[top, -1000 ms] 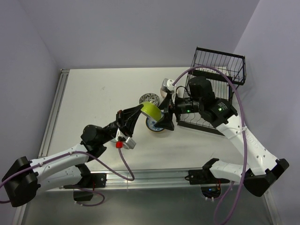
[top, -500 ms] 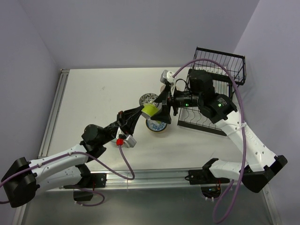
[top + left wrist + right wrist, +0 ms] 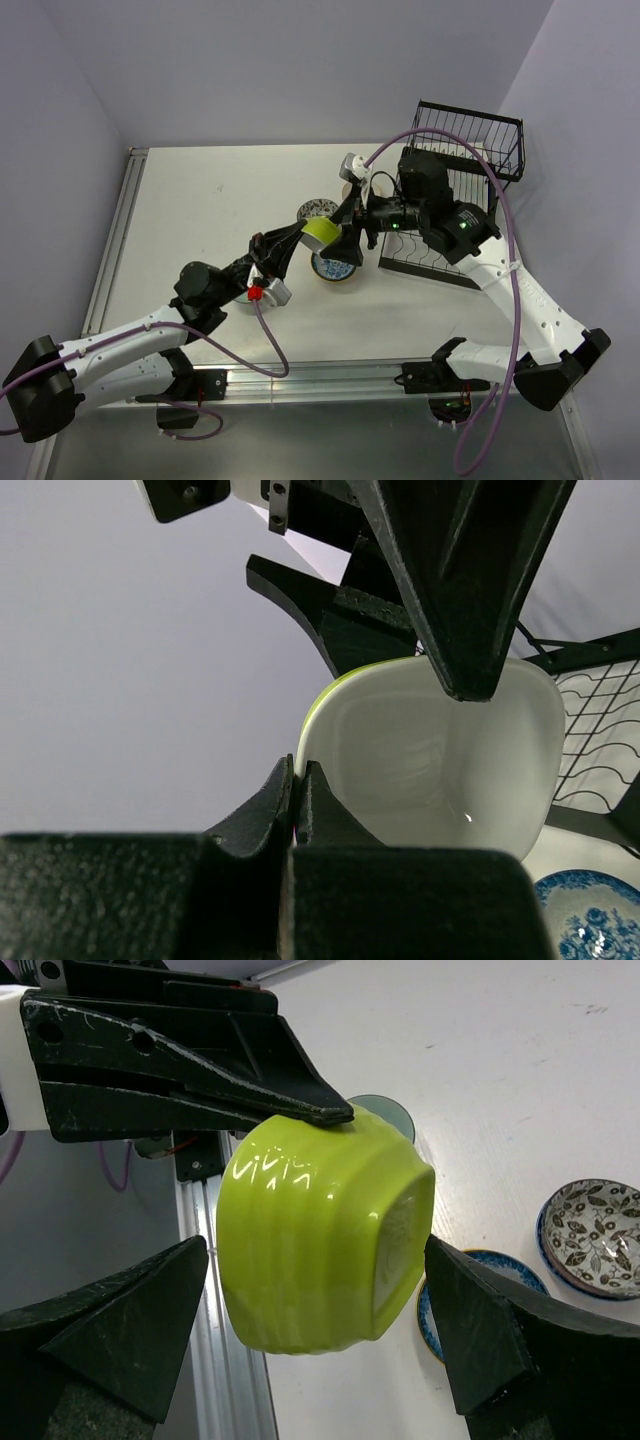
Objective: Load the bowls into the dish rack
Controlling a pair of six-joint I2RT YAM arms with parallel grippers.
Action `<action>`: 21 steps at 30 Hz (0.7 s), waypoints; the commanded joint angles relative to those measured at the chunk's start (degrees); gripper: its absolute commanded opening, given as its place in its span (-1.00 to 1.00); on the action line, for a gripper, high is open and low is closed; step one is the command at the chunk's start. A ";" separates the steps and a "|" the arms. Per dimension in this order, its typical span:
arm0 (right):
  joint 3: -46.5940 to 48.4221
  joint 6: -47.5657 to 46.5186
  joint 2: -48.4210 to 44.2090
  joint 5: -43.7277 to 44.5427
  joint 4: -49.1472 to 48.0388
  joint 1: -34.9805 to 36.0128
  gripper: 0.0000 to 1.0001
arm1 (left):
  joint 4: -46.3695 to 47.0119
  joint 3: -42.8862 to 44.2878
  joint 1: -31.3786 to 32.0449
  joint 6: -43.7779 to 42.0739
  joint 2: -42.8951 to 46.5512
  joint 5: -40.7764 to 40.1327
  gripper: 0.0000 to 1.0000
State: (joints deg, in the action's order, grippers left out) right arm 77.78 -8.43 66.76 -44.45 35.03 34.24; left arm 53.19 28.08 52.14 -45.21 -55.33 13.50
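Observation:
A lime-green bowl (image 3: 321, 233) with a white inside (image 3: 430, 760) hangs tipped on its side above the table. My left gripper (image 3: 302, 238) is shut on its rim (image 3: 296, 780). My right gripper (image 3: 346, 234) is open, one finger on each side of the green bowl (image 3: 320, 1230), with small gaps between them. A blue-and-white bowl (image 3: 335, 268) lies on the table just under it, and a dark floral bowl (image 3: 316, 210) lies behind it. The black wire dish rack (image 3: 470, 150) stands at the back right.
The right arm reaches across the front of the rack. In the right wrist view the floral bowl (image 3: 590, 1235) and the blue-and-white bowl (image 3: 432, 1312) lie on the white table, and a metal rail (image 3: 215, 1340) runs along the table's edge.
My right gripper has barely moved, and its open fingers still flank the green bowl. The left gripper has kept hold of the bowl and has barely shifted.

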 commanded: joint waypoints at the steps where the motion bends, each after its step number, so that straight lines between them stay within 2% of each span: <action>1: 0.09 0.69 -0.40 -0.73 -3.65 0.39 0.90 | 0.43 3.04 0.51 2.58 1.37 -1.28 -0.99; 2: 0.18 0.87 -0.40 -0.99 -3.74 0.39 0.84 | 0.08 2.95 0.51 2.85 1.63 -1.28 -0.99; 3: 0.62 0.95 -0.40 -1.43 -3.82 0.39 0.69 | -0.62 2.95 0.59 3.02 1.80 -1.28 -0.99; 5: 0.97 1.04 -0.32 -1.96 -3.65 0.39 0.54 | -0.98 2.86 0.59 3.37 1.98 -1.37 -0.99; 6: 1.23 0.87 -0.32 -2.31 -3.56 0.39 0.40 | -1.16 2.78 0.59 3.38 1.89 -1.72 -0.99; 16: 1.32 -1.42 0.56 -2.40 -0.40 0.39 -0.31 | -1.42 3.92 0.59 4.96 0.58 -3.74 -0.99; 19: 1.32 -1.16 0.74 -1.70 0.04 0.39 -0.29 | -1.42 3.92 0.59 5.22 0.57 -3.57 -0.99; 21: 1.32 -0.72 0.91 -0.91 0.48 0.39 -0.01 | -1.51 4.00 0.59 5.66 0.57 -3.74 -0.99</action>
State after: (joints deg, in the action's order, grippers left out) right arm 77.67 -8.58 67.20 -44.05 34.46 34.20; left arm 48.40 28.95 52.51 -42.19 -54.98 10.94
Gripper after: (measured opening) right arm 0.627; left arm 0.032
